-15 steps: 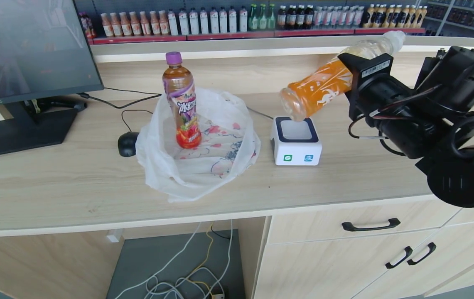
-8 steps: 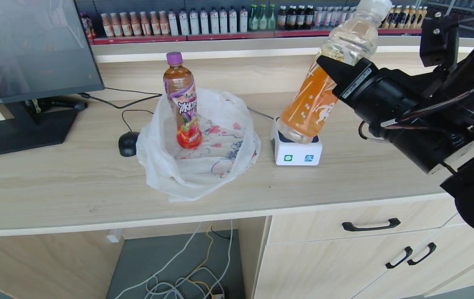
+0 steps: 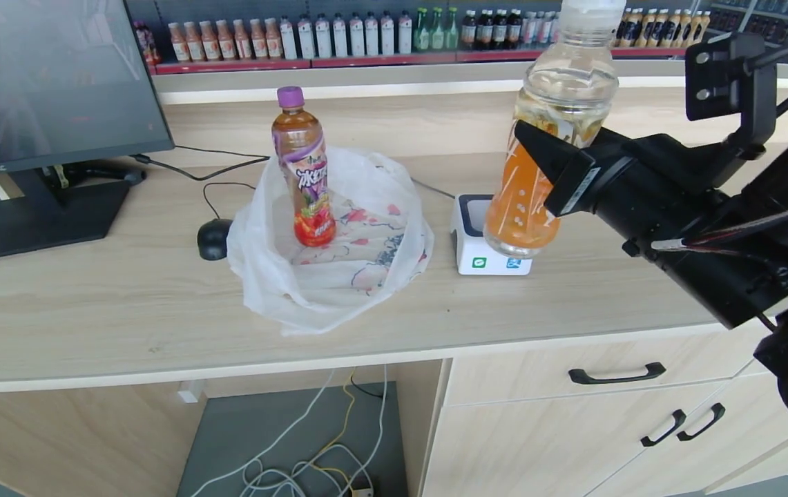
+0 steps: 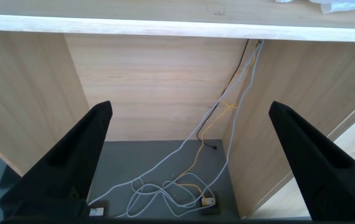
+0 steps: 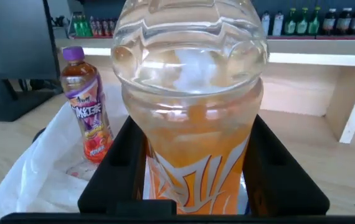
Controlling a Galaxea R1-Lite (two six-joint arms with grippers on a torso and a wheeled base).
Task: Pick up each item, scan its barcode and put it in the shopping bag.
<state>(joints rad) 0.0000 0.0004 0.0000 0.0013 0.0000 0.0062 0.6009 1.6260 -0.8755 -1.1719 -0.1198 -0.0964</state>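
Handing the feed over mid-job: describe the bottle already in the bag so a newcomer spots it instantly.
On the wooden counter, between the black mouse and the white scanner, sits an open white bag. The amber bottle stands upright inside it. Its purple cap and purple-and-red label set it apart from the orange bottle clamped in the right gripper at the scanner.

Dark monitor (image 3: 48,76) at the left end of a pale wood counter (image 3: 124,304), black mouse (image 3: 213,239) to its right, drawers (image 3: 616,376) below, loose cables (image 3: 311,455) on the floor underneath, behind it all a shelf of drinks (image 3: 394,34) — long, tightly packed
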